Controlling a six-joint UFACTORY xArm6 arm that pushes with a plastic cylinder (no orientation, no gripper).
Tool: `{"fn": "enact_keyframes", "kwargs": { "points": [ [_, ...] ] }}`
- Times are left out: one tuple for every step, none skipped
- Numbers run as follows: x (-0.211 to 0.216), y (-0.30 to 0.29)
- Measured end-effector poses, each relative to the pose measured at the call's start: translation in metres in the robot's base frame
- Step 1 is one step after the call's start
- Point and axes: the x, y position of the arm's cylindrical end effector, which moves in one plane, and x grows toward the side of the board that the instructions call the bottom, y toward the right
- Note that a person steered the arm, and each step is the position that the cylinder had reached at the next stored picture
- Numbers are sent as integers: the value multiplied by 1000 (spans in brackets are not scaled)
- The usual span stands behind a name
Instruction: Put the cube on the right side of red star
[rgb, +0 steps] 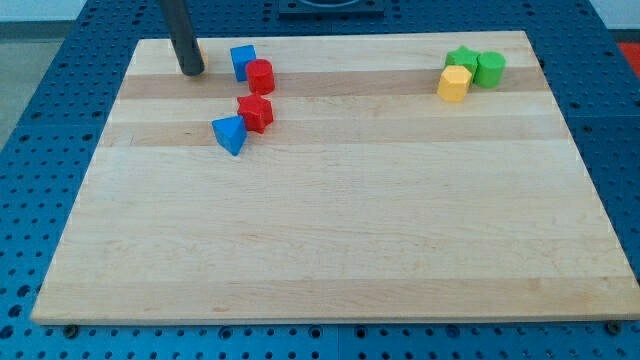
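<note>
A blue cube (242, 61) sits near the view's top left, touching a red cylinder (261, 76) at its lower right. The red star (255, 112) lies just below the cylinder. A blue wedge-shaped block (230, 134) touches the star's lower left. My tip (192, 71) rests on the board to the left of the blue cube, a short gap away and not touching it. A small orange sliver (200, 51) shows at the rod's right edge; the rod hides the rest of it.
A green star (461, 58), a green cylinder (490, 68) and a yellow block (454, 83) cluster at the view's top right. The wooden board (330, 240) lies on a blue perforated table.
</note>
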Motion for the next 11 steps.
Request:
{"fn": "enact_keyframes", "kwargs": {
  "points": [
    [0, 30],
    [-5, 55],
    [-17, 69],
    [-27, 87],
    [-30, 108],
    [-30, 136],
    [-48, 157],
    [-56, 181],
    [-55, 208],
    [-35, 231],
    [4, 238]
  ]
}}
